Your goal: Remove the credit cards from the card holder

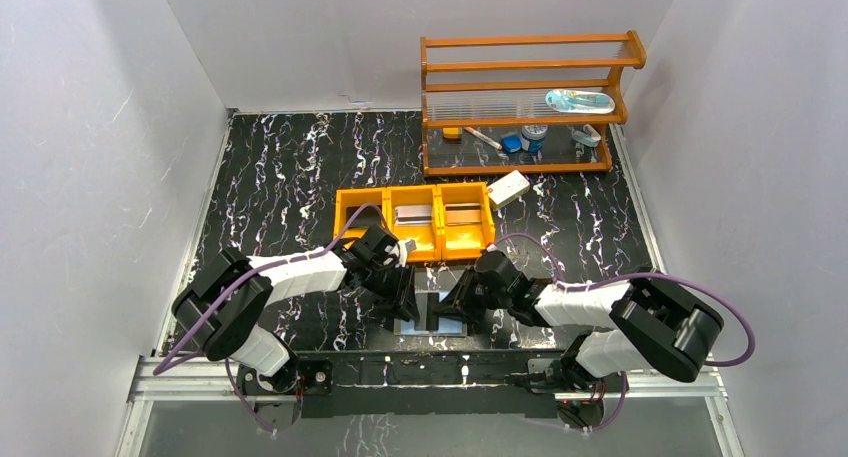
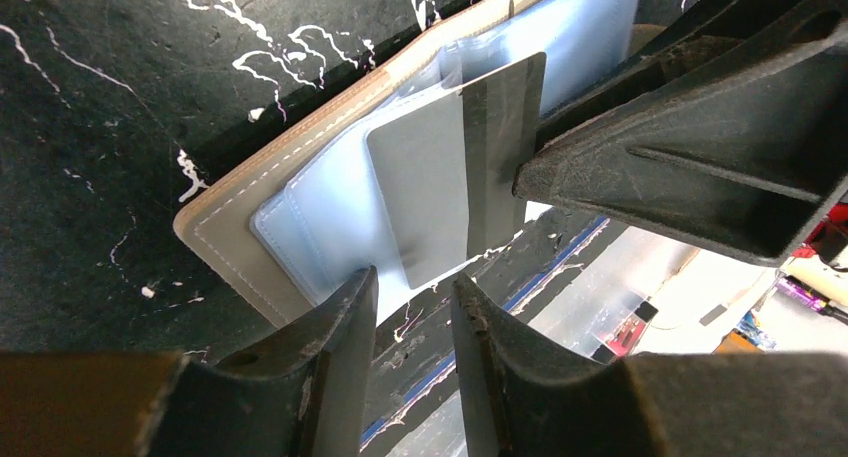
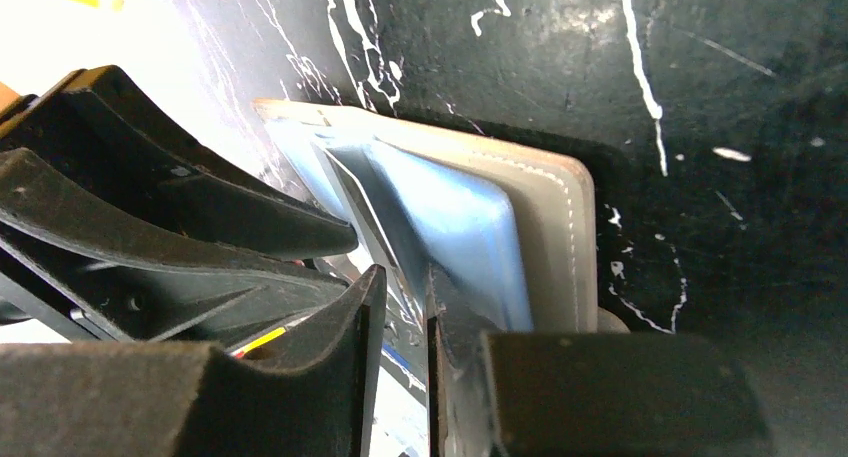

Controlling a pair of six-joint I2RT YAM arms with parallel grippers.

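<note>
The top camera hangs above and behind my bases, looking down and forward over the whole table [image 1: 290, 177] from well off. Each wrist camera sits just behind its own fingers, low and very close. One looks out past my left gripper [image 2: 414, 287] and one past my right gripper [image 3: 405, 277], roughly toward each other. All three views share the wallet [image 1: 452, 327] between my arms, and each wrist view also catches the other gripper.

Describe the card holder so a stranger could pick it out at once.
On the black white-veined table, find the orange three-compartment plastic tray. Between it and the near edge lies a thin grey folding wallet, spread open. Only it shows pale blue inner pockets, unlike the tray or the white rectangular box.
</note>
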